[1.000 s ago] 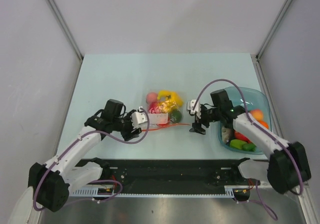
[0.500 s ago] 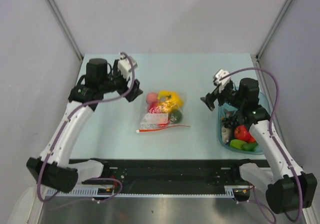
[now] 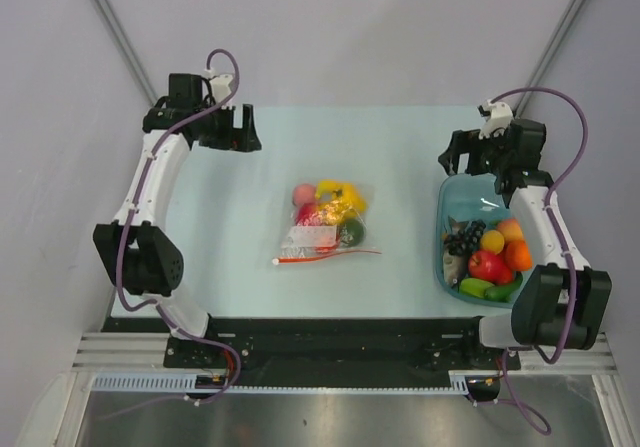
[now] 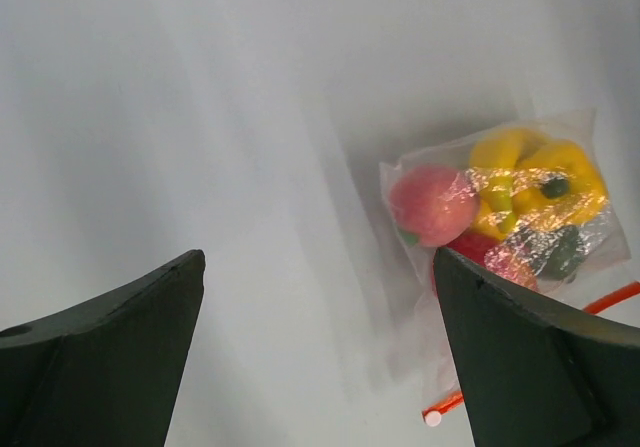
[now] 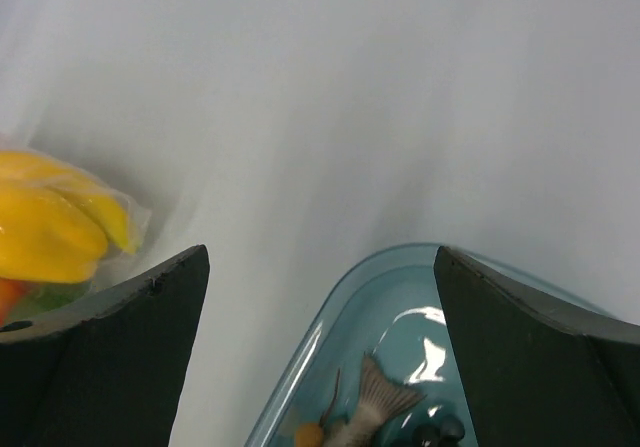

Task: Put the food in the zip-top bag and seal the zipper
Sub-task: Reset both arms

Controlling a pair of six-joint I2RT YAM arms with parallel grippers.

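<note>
Both arms have drawn back since the earlier views, from beside the bag to the far corners of the desk [image 3: 220,267]. We see the left claw [image 3: 237,132] and the right claw [image 3: 468,157] spread wide and holding nothing. At the right edge, the teal tub [image 3: 441,252] contains several pieces, among them a red pepper [image 3: 487,265]. The zip-top bag [image 3: 312,235] lies mid-desk, well apart from both claws. It encloses the food: a yellow pepper [image 3: 340,200], a pink peach [image 3: 303,196] and a green piece [image 3: 352,232]. Along its near edge the zipper [image 3: 330,254] runs as one thin, flat line. We judge the bag loaded and probably sealed, though we cannot confirm closure along the whole strip. Whether the tub's pieces also belong in it is unclear.
</note>
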